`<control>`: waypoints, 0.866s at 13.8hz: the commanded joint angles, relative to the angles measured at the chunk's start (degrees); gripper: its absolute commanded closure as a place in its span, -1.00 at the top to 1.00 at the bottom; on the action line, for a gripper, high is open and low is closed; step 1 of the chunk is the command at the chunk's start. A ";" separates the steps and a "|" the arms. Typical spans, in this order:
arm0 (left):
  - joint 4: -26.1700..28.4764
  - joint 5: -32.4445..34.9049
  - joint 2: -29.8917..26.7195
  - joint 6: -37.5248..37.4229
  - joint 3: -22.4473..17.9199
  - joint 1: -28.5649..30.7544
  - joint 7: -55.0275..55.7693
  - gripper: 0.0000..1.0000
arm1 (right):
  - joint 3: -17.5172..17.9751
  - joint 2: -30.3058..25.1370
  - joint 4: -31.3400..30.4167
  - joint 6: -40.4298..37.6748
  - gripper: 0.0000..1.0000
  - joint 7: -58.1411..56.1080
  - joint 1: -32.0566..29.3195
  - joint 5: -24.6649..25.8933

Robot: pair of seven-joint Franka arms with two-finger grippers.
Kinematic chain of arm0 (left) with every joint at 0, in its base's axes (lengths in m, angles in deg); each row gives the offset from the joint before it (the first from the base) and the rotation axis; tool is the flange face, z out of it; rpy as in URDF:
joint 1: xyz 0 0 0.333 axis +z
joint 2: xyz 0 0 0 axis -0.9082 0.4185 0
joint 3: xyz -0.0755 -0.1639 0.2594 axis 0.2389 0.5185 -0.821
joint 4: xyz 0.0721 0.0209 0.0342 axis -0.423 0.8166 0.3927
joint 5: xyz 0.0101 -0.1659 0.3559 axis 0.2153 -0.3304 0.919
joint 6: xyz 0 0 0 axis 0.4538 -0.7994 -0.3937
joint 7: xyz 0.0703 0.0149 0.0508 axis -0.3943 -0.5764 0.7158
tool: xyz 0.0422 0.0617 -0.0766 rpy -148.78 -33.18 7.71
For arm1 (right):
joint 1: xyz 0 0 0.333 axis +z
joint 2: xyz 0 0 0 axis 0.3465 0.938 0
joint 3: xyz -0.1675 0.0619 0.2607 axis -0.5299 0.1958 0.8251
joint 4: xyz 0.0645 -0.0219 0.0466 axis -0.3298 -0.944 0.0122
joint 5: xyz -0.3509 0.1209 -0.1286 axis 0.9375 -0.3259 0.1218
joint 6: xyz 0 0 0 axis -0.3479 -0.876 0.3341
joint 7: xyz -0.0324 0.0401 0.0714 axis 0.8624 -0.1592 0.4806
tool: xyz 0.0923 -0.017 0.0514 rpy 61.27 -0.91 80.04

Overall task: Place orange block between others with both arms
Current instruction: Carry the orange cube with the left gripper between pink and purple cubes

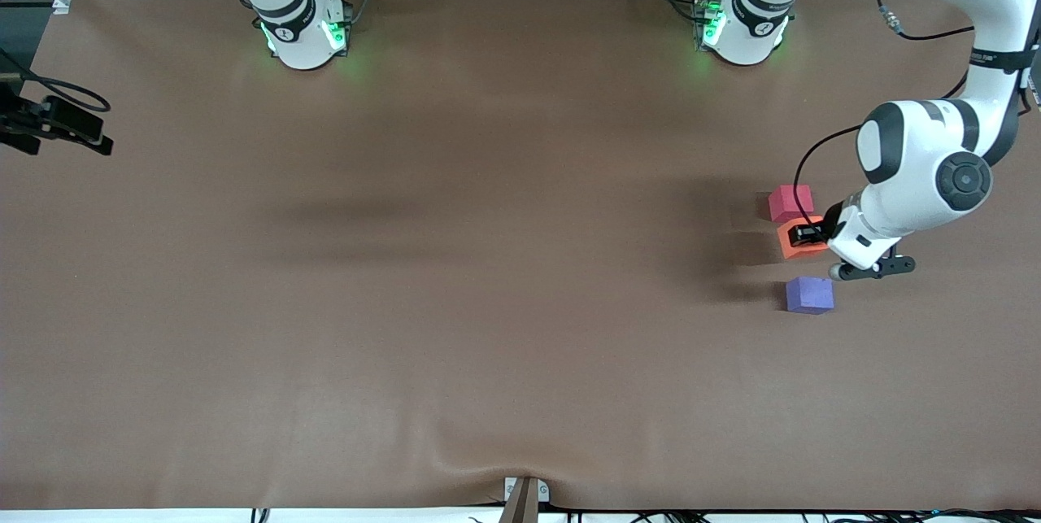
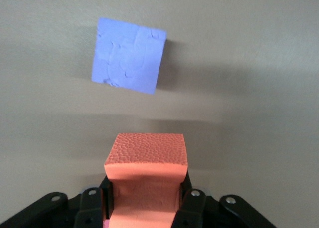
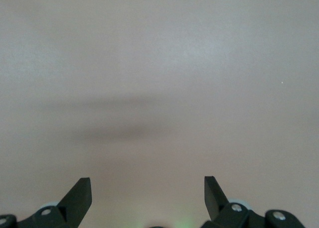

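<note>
The left gripper (image 1: 805, 233) has its jaws clamped on the orange block (image 1: 799, 240), which sits between the 2 other cubes toward the left arm's end of the brown surface (image 1: 488, 279): the red block (image 1: 790, 202) lies farther from the front camera and almost touches it, and the purple block (image 1: 809, 295) lies nearer, with a clear gap. The right gripper (image 3: 148, 198) is moving with its jaws spread wide and nothing in them, over bare surface.
</note>
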 commanded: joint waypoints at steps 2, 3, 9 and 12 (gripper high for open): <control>2.14 0.77 -2.05 0.95 0.31 3.51 -5.62 -0.11 | 0.89 -3.53 -1.50 -1.73 1.00 0.84 -3.18 0.29; 2.23 0.77 -1.61 1.13 0.31 3.94 -5.62 -0.11 | 0.80 -3.88 -1.50 -2.34 1.00 0.84 -3.09 0.29; 1.88 0.86 2.42 5.69 0.40 4.21 -5.71 -0.11 | 0.80 -4.23 -1.24 -2.52 1.00 0.75 -3.09 0.29; 1.88 0.77 4.54 8.50 0.49 3.95 -5.62 -0.10 | 0.89 -4.23 -1.24 -2.61 1.00 0.75 -2.65 0.29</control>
